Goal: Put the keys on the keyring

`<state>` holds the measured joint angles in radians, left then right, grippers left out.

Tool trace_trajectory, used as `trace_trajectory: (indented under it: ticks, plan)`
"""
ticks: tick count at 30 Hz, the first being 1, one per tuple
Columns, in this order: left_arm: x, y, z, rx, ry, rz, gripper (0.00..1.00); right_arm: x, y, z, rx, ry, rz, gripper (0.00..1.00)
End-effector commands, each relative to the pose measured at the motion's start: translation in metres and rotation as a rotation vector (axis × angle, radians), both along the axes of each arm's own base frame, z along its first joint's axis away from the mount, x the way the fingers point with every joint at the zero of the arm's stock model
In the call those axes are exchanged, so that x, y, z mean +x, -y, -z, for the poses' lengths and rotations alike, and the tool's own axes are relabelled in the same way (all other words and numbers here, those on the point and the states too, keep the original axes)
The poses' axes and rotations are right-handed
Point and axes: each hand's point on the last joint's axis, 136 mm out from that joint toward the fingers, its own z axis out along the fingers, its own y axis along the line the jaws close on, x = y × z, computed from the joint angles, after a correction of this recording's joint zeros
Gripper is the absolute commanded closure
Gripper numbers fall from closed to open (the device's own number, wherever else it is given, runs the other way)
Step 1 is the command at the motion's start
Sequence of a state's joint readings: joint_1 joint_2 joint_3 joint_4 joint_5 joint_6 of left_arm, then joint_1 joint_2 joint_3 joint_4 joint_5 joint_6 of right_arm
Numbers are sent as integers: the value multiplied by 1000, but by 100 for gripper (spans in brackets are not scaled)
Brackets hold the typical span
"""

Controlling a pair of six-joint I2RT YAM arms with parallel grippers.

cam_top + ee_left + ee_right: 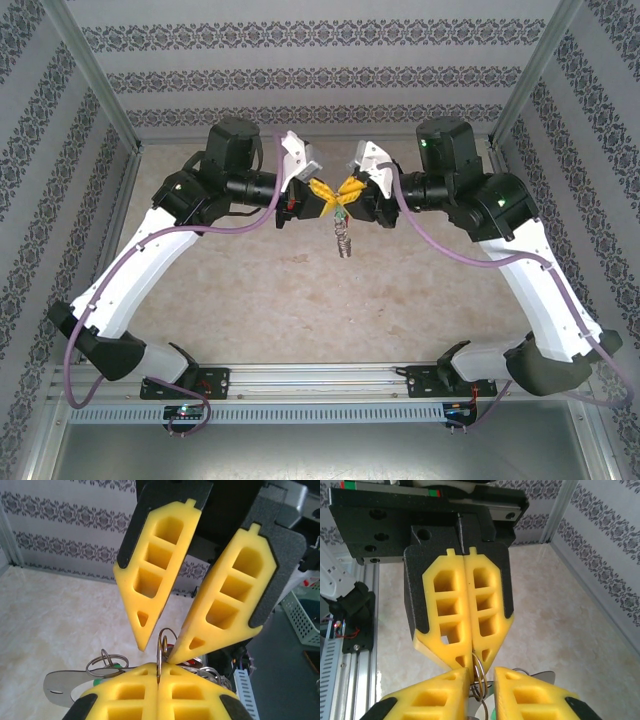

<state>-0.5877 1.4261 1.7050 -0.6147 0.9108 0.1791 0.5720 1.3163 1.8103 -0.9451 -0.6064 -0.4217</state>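
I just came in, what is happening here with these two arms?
The left gripper and the right gripper meet tip to tip above the beige table. The left one is shut on a thin silvery wire ring, and a bunch of small silvery metal rings hangs below. The right one's jaws stand slightly apart on either side of that ring.

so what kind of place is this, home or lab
Most likely a robot test cell in a lab, not a home: the patterned walls are panels set in aluminium posts, and the left arm and right arm are bolted to a metal rail at the near edge of the table.
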Motion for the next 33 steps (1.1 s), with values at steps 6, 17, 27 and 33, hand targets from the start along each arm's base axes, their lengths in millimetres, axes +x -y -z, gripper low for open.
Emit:
trace_trajectory:
  ticks: [6, 17, 27, 33]
  plan:
    - [-7, -7, -61, -234, 91, 46, 100, -9, -3, -17, 161, -97, -38, 78]
    - [-10, -7, -80, -322, 95, 76, 100, -4, 1, -24, 225, -130, -35, 84]
    - [-10, -6, -72, -287, 73, 79, 94, 6, 8, -29, 221, -76, 9, 100]
    - [-2, -11, -45, -99, 99, 10, 69, 12, 12, -15, 90, 7, 56, 100]
